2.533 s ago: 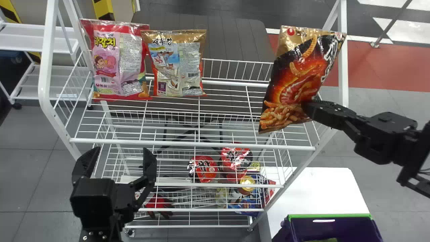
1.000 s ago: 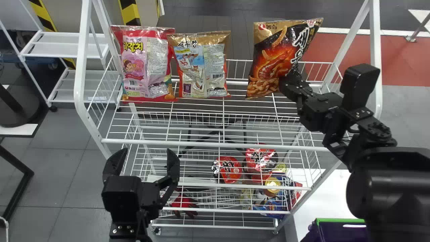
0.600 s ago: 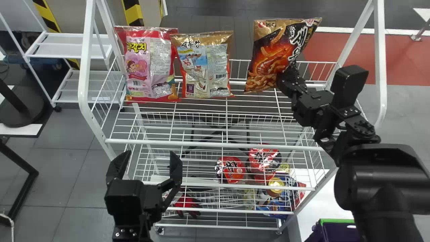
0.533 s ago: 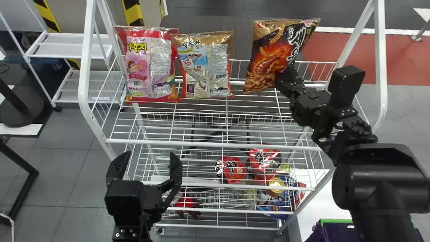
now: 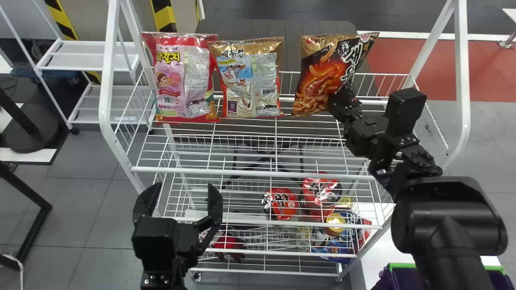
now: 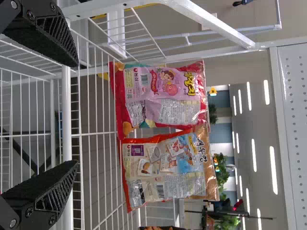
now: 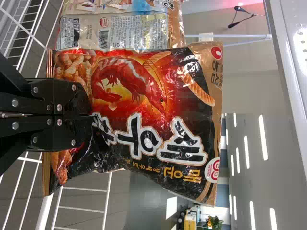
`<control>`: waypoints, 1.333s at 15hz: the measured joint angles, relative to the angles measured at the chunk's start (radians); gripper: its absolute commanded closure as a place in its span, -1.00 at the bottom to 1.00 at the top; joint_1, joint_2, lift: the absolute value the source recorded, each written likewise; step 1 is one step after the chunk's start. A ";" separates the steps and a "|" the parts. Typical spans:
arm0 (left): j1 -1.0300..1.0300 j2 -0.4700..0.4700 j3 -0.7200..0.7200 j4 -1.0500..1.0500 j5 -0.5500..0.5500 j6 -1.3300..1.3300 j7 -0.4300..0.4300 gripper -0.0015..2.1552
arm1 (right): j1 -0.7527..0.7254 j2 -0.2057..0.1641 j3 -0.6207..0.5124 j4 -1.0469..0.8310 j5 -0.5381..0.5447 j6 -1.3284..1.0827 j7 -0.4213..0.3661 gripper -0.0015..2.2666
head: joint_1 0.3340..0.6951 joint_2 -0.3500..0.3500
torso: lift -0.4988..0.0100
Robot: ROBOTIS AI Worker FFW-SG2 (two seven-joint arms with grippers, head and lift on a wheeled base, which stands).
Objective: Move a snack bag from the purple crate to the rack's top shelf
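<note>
A: yo, imo you're in the placing step rn. Your right hand [image 5: 338,96] is clamped on the snack bag [image 5: 322,80] near its lower edge, and that bag's over the top shelf [image 5: 258,173], toward the back, just beside the gold-topped bag [image 5: 250,80]. So the pick from the purple crate [image 5: 403,266] looks done

B: +1, tho can you tell if it's actually resting on the wires? I can't, from either the head or right wrist view. It's leaning a bit too, so tbh I'd have you lower it gently til the bottom edge sits, then straighten it to match the gold-topped bag and the pink-and-red bag [image 5: 183,78]

A: yep, and don't let go b4 it's seated. Once you've got support under it, spread the fingers slowly and back out w/o tugging, b/c thin film prob likes to cling & could drag the whole thing fwd or tip it over

B: also watch your side clearance, it's close to its neighbor and you could nudge that one. Btw your left hand [image 5: 184,185] is released, fingers apart w/ nothing in it, parked in front of the rack, so idk that you need it here

A: agreed, keep it parked. Imo you're almost there, just the set-down, release & retreat to go
</note>
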 measured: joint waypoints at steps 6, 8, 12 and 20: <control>-0.002 0.009 0.008 0.026 0.017 -0.050 -0.002 -0.92 | -0.038 0.000 0.007 0.116 -0.022 -0.084 -0.029 0.98 | 1.00 0.00 | 0.96; -0.003 0.008 0.010 0.030 0.019 -0.059 -0.002 -0.92 | -0.046 0.000 0.008 0.138 -0.022 -0.093 -0.030 0.98 | 1.00 0.01 | 0.96; -0.006 0.007 0.009 0.036 0.021 -0.066 -0.003 -0.92 | -0.062 0.000 0.008 0.173 -0.025 -0.091 -0.031 0.97 | 1.00 0.01 | 0.96; -0.008 0.008 0.011 0.050 0.022 -0.094 -0.002 -0.92 | -0.091 0.000 0.028 0.231 -0.030 -0.093 -0.053 0.95 | 1.00 0.03 | 0.96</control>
